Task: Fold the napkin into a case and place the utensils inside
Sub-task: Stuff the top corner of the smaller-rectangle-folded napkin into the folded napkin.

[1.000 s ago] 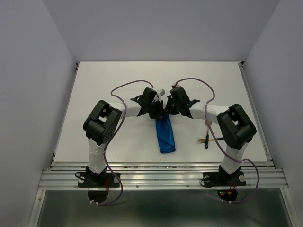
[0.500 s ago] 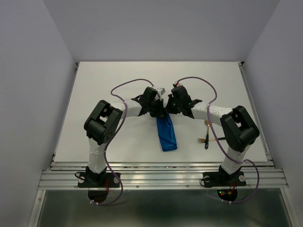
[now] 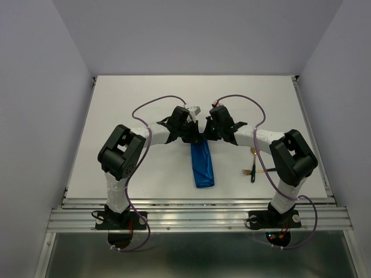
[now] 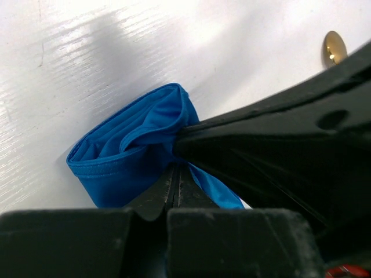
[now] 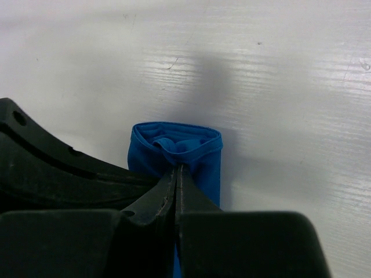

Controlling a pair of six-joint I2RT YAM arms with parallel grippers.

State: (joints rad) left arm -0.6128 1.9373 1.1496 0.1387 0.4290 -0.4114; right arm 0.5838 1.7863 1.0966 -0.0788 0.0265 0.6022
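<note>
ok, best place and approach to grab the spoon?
Mid-handle, from above, jaws across it. The spoon lies flat on the table, gold bowl far, thin handle pointing toward the near edge. The fork lies close by that end, so probably grip farther up.

From above, the far end of the napkin is hidden under the left hand and right hand. Right of the napkin, the utensils are too small to see well. The left wrist view shows only one gold tip of them.
</note>
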